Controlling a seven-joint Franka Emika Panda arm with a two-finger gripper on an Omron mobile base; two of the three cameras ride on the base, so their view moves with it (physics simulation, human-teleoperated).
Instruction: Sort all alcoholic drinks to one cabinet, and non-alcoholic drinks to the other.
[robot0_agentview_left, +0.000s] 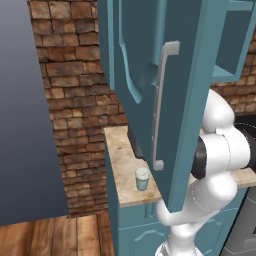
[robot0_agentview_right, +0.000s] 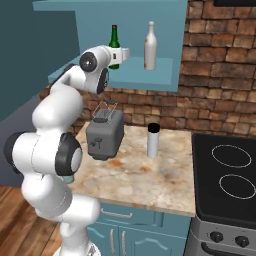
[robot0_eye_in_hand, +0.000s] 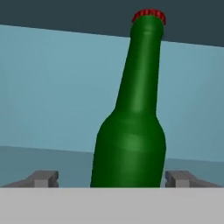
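**Green bottle set in the upper cabinet, fingers spread on either side**

We are in a kitchen with a brick wall, and we take the open teal cabinet above the counter as our landmark. Below it runs the marble counter. A grey toaster stands there under the cabinet's left part, the white flask with a black cap under its right part, and the small lidded cup near the counter's front edge.

On the cabinet shelf stand the green bottle and, to its right, the cream-white bottle, apart from each other.

Our gripper is at the green bottle's base, fingers spread wide either side of the body, not pressing it.

We judge both bottles rigid, smooth, breakable and top-heavy; the wide lower body is the place to hold. The flask looks stiff and slippery, best taken mid-body.
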